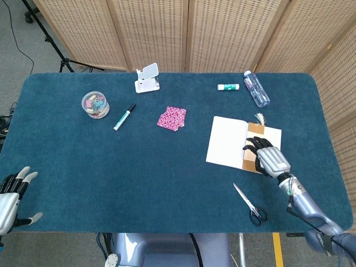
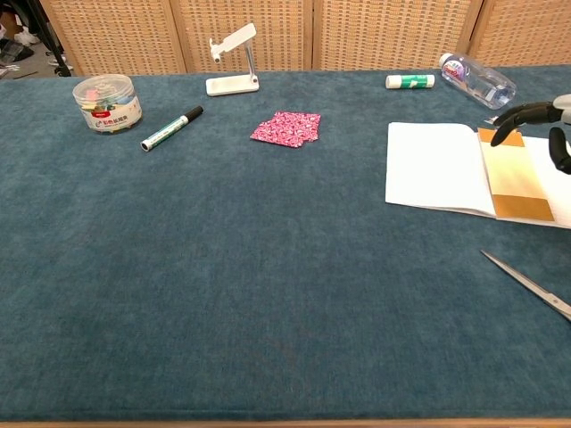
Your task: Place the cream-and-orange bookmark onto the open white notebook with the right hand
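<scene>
Lying flat on the right page of the open white notebook [image 1: 228,142], the cream-and-orange bookmark [image 2: 512,176] has its tassel end toward the far table [image 1: 167,167] edge. Right hand [image 1: 268,158] sits over the near part of the bookmark and page, dark fingers [image 2: 522,114] loosely curled and apart, gripping nothing; whether they touch the paper cannot be told. Left hand [image 1: 10,194] is at the near-left table edge, fingers spread, holding nothing. Scissors [image 1: 249,204] lie near the notebook on its near side. Water bottle [image 1: 256,88] and glue stick [image 1: 228,87] lie beyond it.
</scene>
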